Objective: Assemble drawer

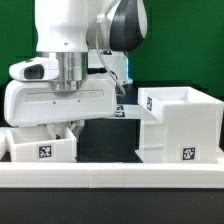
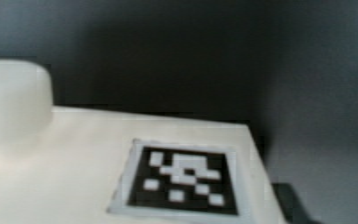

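Three white parts in sight: the drawer housing [image 1: 180, 122] and two small trays [image 1: 42, 148], one standing well apart on the dark table [image 1: 110, 140]; the other was already slotted into the housing.
Drawer housing: toward the exterior view's right, upright, open top showing, housing tag [image 1: 188, 153] on its near face. I judged it was parked there as the fixed body the trays go into.
Small tray: toward the exterior view's left, directly beneath the arm, tray tag [image 1: 45, 152] facing the camera.
Gripper: the gripper [image 1: 63, 124] hung low over the small tray with the wrist vertical and the tips down at the rim or inside it. The tray wall and the hand's own body hid the tips, so I could not tell whether the jaws stood apart or had closed on a wall.
Wrist view: filled at the lower left by a flat white surface [image 2: 78, 150] carrying a close tag [image 2: 179, 178]. A pale rounded shape [image 2: 12, 100] sat beside it, finger or knob, I could not say which.
Why so held: a straight-down approach suits pinching a thin upright wall, which is probably the only easy grip on an open-top tray.
Rail: a long low white rail [image 1: 110, 178] ran across the front, nearer the camera than all the parts. I judged it a stop to square pieces against.
Unclear: a small tagged piece [image 1: 124, 108] showed between the arm and the drawer housing; what it belonged to was not plain.
Stage: midway, by my reading. The small tray had yet to reach the drawer housing.
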Robot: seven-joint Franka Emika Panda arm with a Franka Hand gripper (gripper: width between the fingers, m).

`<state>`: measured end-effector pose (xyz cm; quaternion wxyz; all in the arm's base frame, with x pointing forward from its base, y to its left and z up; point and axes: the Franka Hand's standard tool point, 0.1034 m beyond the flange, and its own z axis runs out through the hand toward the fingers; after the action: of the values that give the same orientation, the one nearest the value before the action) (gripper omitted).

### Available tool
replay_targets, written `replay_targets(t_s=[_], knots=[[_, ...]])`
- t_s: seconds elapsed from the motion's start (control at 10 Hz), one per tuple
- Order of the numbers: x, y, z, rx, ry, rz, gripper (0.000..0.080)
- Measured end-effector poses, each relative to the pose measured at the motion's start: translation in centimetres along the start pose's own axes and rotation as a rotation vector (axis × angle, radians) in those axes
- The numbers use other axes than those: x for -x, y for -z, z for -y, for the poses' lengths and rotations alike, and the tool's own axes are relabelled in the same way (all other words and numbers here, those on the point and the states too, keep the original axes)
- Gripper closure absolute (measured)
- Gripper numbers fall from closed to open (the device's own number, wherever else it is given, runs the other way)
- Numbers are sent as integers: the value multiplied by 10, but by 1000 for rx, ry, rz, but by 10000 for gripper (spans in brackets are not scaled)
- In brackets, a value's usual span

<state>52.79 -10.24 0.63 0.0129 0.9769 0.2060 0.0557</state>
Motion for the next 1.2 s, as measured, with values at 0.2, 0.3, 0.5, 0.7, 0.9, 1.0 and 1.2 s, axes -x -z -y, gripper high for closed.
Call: replay_targets(t_s=[0.2,0.3,0.5,0.7,0.9,1.0,1.2], knots=[[-3,0,3,-1,6,-1,759],[-4,1,4,-3,6,-1,759],[-13,16,12,-5,19,-9,759],[-17,36,14,-18,95,-6,759],[-16,58,12,-49,256,13,759],[-14,59,12,-58,298,19,758],[-9,58,9,-86,355,37,758]])
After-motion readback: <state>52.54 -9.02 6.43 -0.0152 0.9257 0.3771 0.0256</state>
